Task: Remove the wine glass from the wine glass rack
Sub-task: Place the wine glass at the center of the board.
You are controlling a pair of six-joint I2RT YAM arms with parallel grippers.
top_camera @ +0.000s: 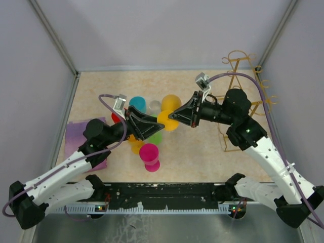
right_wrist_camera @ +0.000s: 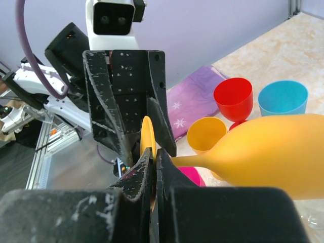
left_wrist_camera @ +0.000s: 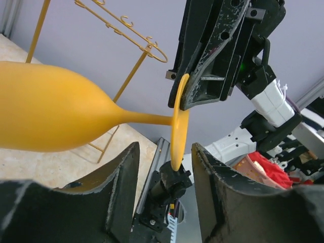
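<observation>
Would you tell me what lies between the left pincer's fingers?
The foot of the yellow wine glass, clamped by the right pincer, in the left wrist view.

Top view. Both arms reach inward over the beige worktop [top_camera: 202, 152]; the left fingers [top_camera: 154, 123] and right fingers [top_camera: 177, 115] converge on a yellow wine glass [top_camera: 171, 104] amid blue [top_camera: 137, 103], red [top_camera: 115, 118], green [top_camera: 155, 137] and pink [top_camera: 149, 152] glasses. The gold wine glass rack [top_camera: 236, 65] stands right rear and a purple cloth [top_camera: 76, 132] lies left.

Even, diffuse light, faint shadows, wrist views wide-angle — near foreground soft
</observation>
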